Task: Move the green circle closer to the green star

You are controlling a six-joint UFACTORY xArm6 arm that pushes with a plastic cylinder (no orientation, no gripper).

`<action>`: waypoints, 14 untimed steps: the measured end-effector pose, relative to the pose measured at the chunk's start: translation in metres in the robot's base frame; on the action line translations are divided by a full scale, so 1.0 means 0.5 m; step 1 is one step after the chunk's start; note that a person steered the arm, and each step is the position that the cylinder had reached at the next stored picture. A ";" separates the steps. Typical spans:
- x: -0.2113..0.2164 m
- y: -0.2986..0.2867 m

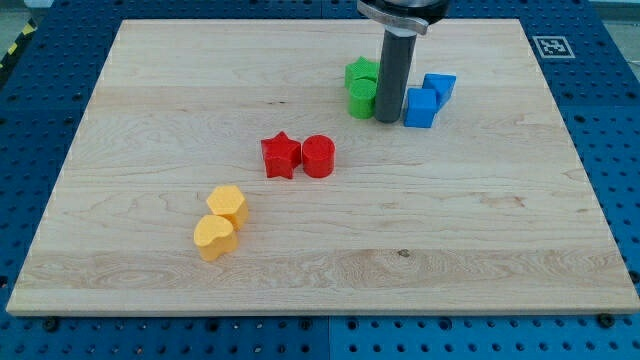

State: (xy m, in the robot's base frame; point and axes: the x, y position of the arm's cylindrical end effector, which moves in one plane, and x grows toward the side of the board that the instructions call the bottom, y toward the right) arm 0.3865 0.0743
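Note:
The green circle lies near the view's top, right of centre, touching the green star just above it. My tip stands right against the green circle's right side, between it and a blue cube. The rod hides part of both green blocks.
A second blue block sits up and right of the blue cube. A red star and a red circle lie side by side mid-board. Two yellow blocks, one above the other, lie at the lower left. The wooden board lies on a blue perforated table.

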 end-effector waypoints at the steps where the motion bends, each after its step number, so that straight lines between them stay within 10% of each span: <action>1: 0.003 -0.056; 14: -0.041 -0.086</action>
State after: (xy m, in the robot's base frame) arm 0.3661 0.0313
